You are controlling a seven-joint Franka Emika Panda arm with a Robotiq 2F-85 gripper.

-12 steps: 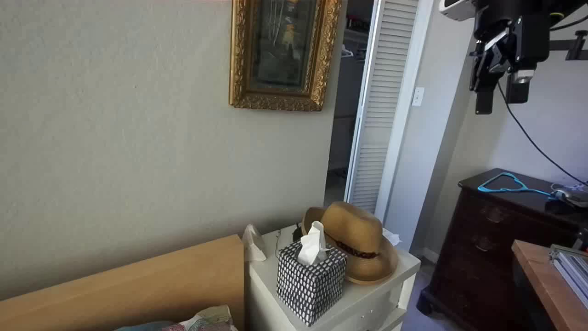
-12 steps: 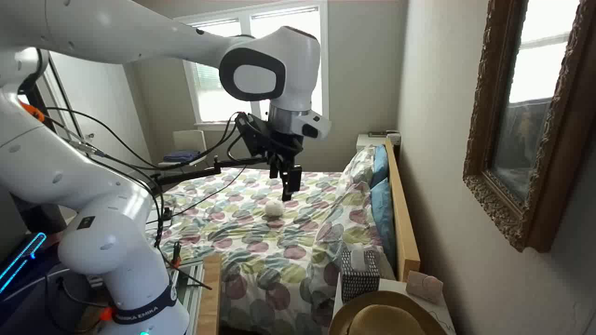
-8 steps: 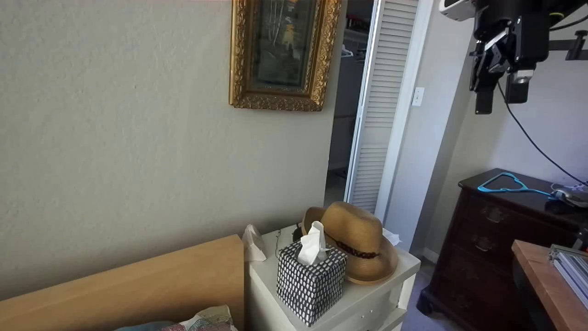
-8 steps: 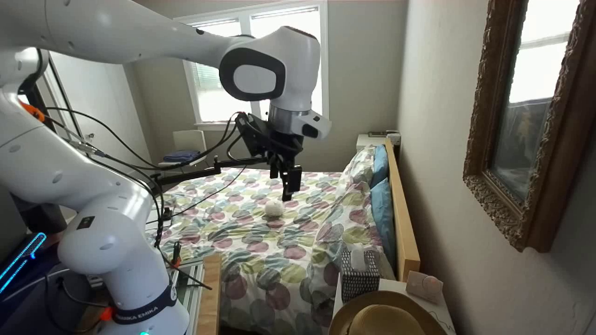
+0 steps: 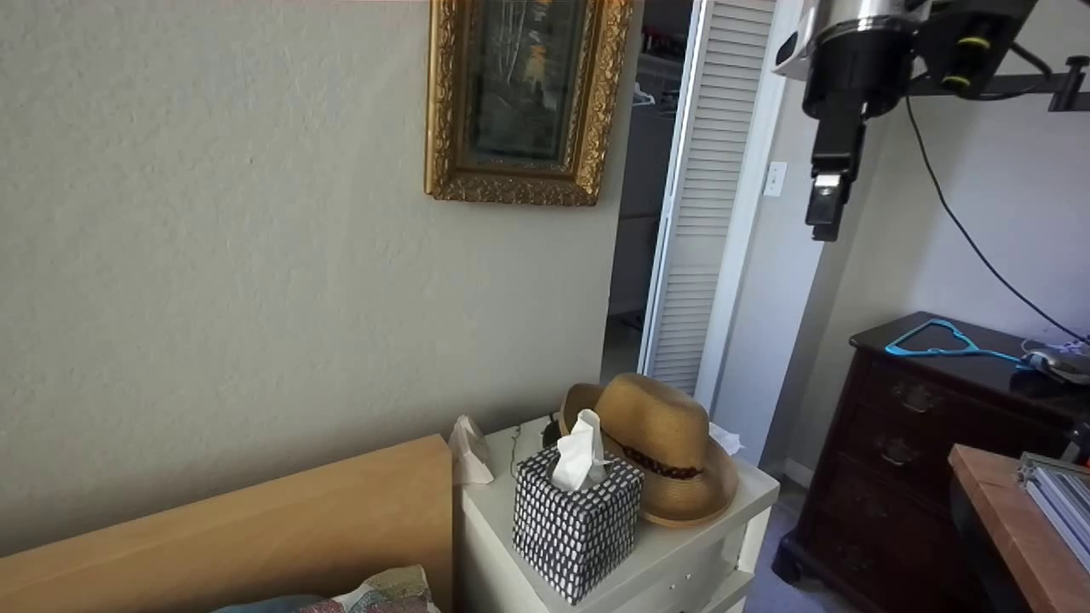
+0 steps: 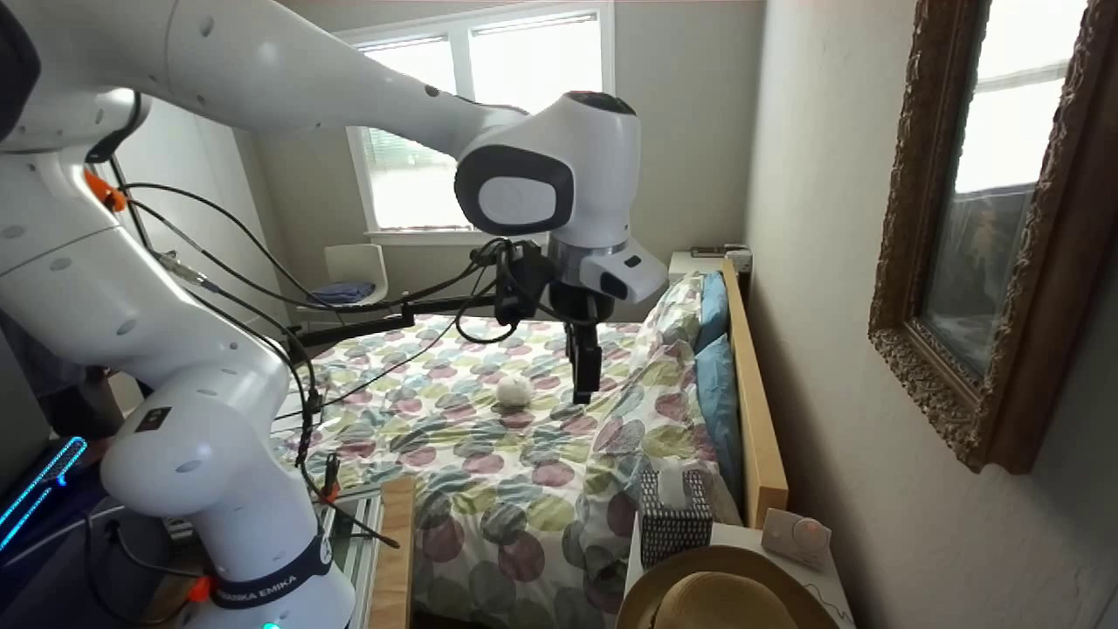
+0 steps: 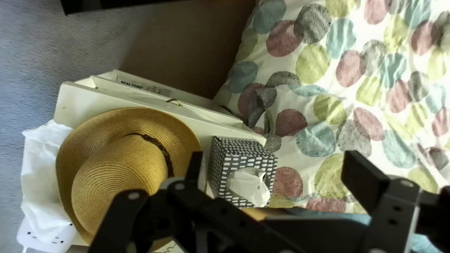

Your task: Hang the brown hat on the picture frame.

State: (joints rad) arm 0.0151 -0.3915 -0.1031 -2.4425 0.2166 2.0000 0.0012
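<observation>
The brown hat [image 5: 656, 417] sits crown up on a white nightstand, partly behind the tissue box. Its crown and brim also show in an exterior view [image 6: 721, 603], cut by the lower edge, and at the left of the wrist view [image 7: 119, 172]. The gilded picture frame [image 5: 515, 189] hangs on the wall above and left of the nightstand; it also shows in an exterior view [image 6: 928, 389]. My gripper [image 7: 272, 158] is open and empty, with wide-spread fingers over the tissue box and bed side. It hangs in the air well above the hat in both exterior views [image 5: 823, 230] [image 6: 583, 393].
A black-and-white tissue box [image 5: 575, 528] stands right beside the hat on the nightstand [image 5: 749, 494]. A wooden headboard [image 5: 341, 511] and the bed [image 6: 489, 489] adjoin it. A louvred door [image 5: 715, 213] and dark dresser [image 5: 877, 443] stand beyond. White crumpled material [image 7: 42, 172] lies by the brim.
My gripper has moved lower and closer to the picture-frame wall. The wrist has turned, so the fingers now line up edge-on in both exterior views. The hat has not moved.
</observation>
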